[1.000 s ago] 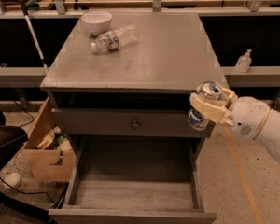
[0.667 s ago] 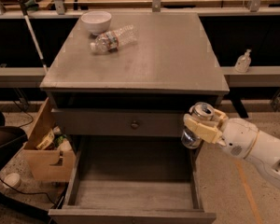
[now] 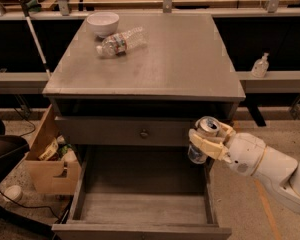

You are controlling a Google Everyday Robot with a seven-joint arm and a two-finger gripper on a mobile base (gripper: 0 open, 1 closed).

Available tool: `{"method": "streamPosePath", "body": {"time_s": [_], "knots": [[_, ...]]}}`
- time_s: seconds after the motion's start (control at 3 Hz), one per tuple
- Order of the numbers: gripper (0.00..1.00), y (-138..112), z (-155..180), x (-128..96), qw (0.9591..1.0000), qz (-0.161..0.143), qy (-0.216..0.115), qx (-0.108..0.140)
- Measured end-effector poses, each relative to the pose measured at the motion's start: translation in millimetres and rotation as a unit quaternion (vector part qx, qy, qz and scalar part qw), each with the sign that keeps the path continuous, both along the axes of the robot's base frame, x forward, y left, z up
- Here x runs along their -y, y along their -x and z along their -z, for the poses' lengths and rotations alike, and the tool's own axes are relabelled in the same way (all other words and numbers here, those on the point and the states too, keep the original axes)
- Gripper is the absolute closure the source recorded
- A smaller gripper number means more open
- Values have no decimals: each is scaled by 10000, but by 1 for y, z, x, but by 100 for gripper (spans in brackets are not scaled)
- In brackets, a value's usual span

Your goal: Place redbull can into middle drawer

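1. Compared with one second ago, the gripper [image 3: 208,140] has moved left and a little lower, and it carries the redbull can [image 3: 208,127] with it.
2. Its cream fingers [image 3: 204,144] are closed around the middle of the can, which leans a little, with the silver top toward the right.
3. At this moment the can hangs in front of the right end of the closed drawer front [image 3: 115,131], above the right side wall of the middle drawer [image 3: 145,206].
4. This drawer is pulled out, and the can is not yet inside it.
5. On the cabinet top [image 3: 180,59] a white bowl [image 3: 103,23] stands at the back left, and a clear water bottle [image 3: 121,41] lies just beside it.
6. Left of the cabinet, a cardboard box [image 3: 47,171] stands on the floor.
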State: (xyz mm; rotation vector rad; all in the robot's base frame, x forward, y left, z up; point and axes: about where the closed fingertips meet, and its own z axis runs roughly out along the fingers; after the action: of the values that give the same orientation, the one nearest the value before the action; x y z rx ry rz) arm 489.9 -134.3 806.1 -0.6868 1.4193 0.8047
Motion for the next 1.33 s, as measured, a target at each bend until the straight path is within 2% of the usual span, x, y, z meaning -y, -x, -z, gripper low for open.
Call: {"method": "streamPosePath", "body": {"time_s": [0.33,0.67,1.0,1.33], "knots": [[100,0,50,-39,9992,-216,201,282],[100,-1,101,-81,9949,-665,445,611],[100,4,159,-136,9854,-1299,721,831],[100,6,190,-173,9775,-1663,892,938]]}}
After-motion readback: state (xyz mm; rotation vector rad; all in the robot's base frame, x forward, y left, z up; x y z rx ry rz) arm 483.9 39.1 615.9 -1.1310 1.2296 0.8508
